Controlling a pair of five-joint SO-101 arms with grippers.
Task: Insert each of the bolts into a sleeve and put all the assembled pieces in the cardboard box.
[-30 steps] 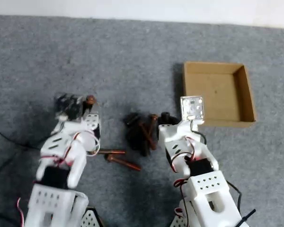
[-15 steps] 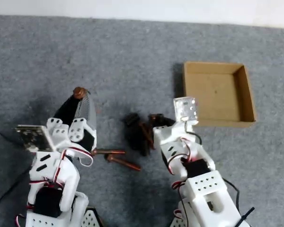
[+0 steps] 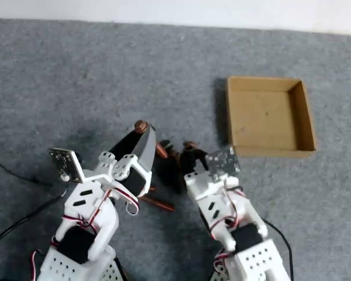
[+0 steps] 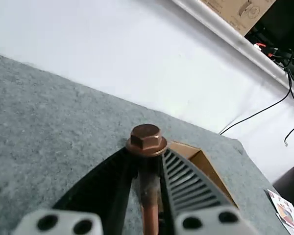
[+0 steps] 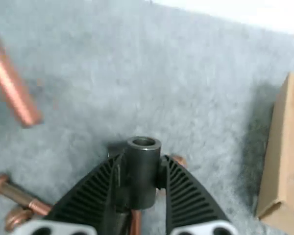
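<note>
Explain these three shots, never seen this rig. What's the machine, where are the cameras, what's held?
Two small white robot arms sit side by side. One picture looks down from above; the other two come from cameras on each arm's wrist, looking along its gripper. The left gripper is shut on a copper bolt. The right gripper is shut on a black sleeve. On the grey carpet lie more bolts and sleeves, near an open cardboard box.
</note>
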